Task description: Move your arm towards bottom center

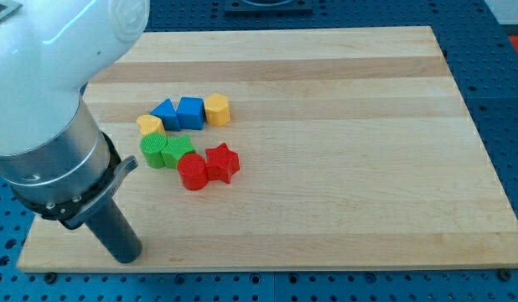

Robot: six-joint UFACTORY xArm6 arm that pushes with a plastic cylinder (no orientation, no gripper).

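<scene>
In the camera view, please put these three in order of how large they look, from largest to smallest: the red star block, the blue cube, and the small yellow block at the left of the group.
1. red star block and blue cube: these two look about alike, and the star lies lower in the view, possibly nearer the camera, so I do not rank them.
2. small yellow block: clearly the smallest, though the green one partly covers it.

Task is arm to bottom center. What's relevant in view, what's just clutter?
Relevant: my tip, at the wooden board's bottom-left, apart from all blocks.

Clutter: blue triangular block, blue cube, yellow hexagonal block, small yellow block, two green blocks, red cylinder, red star.
</scene>
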